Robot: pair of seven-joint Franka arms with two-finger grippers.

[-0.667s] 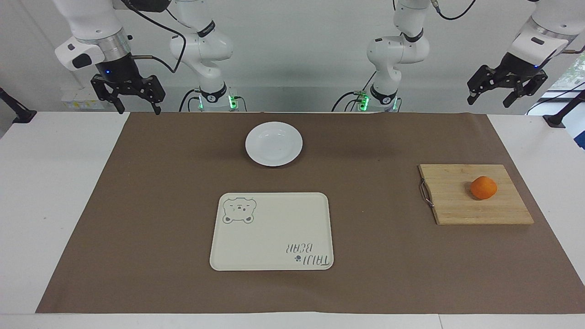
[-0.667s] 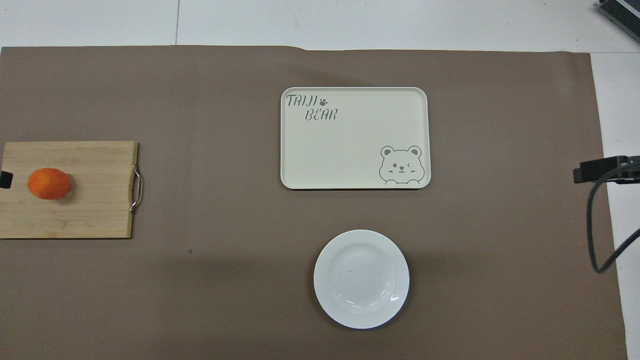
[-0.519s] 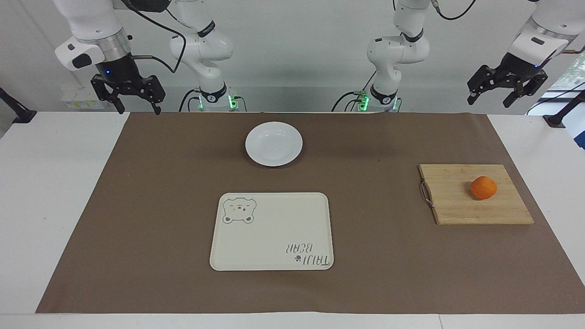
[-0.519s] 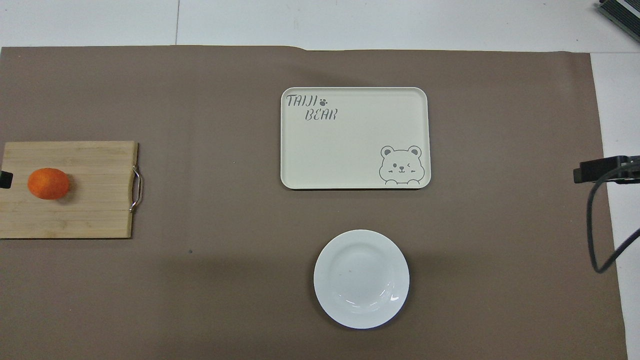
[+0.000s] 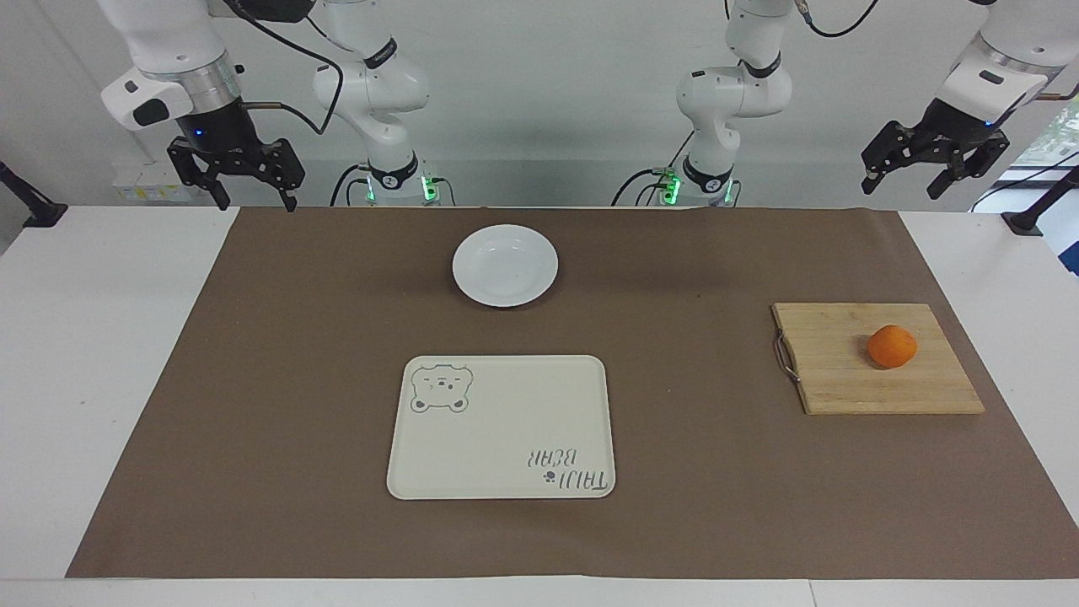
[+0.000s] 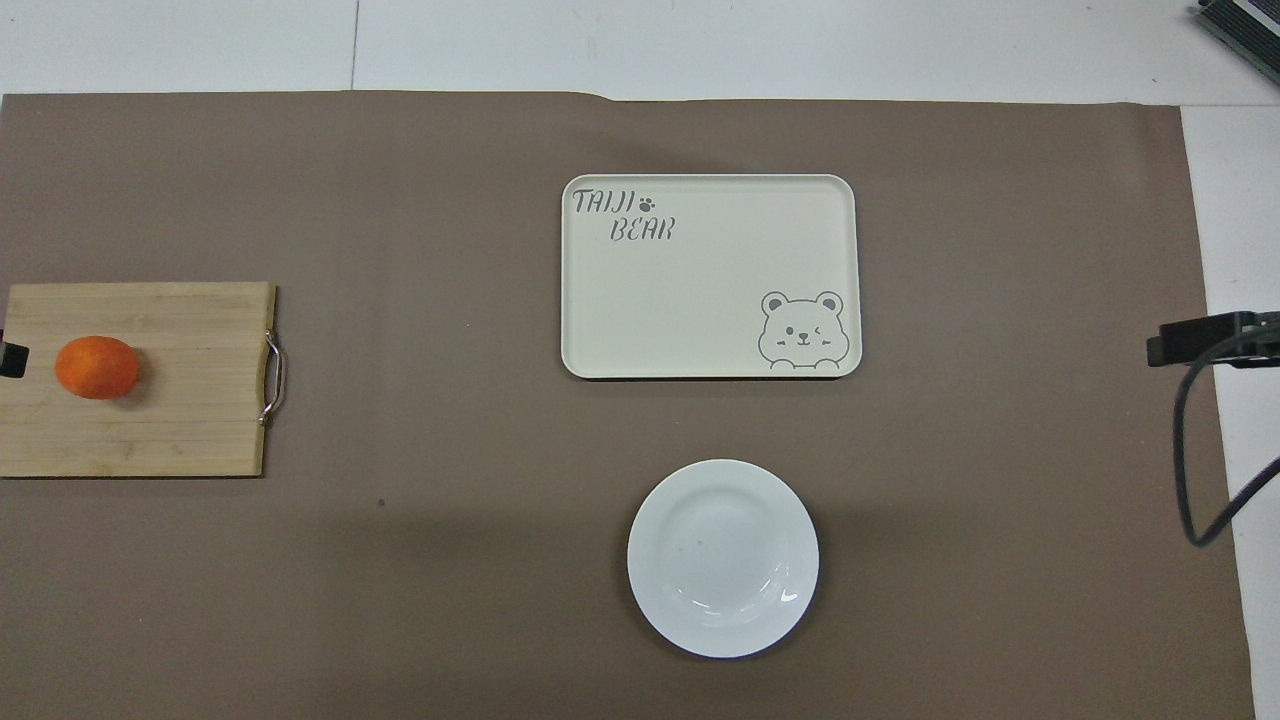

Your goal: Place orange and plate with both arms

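The orange (image 5: 892, 346) lies on a wooden cutting board (image 5: 843, 379) toward the left arm's end of the table; it also shows in the overhead view (image 6: 97, 367). The white plate (image 5: 505, 265) sits on the brown mat near the robots, empty, and shows in the overhead view (image 6: 723, 557). My left gripper (image 5: 902, 185) hangs open and empty in the air over the table edge at its end. My right gripper (image 5: 255, 201) hangs open and empty over the mat's side edge at the other end. Both arms wait.
A cream tray (image 5: 501, 427) with a bear drawing and lettering lies farther from the robots than the plate, empty; it also shows in the overhead view (image 6: 710, 276). The cutting board has a metal handle (image 5: 784, 357) on its side toward the tray. A brown mat (image 5: 295, 379) covers the table.
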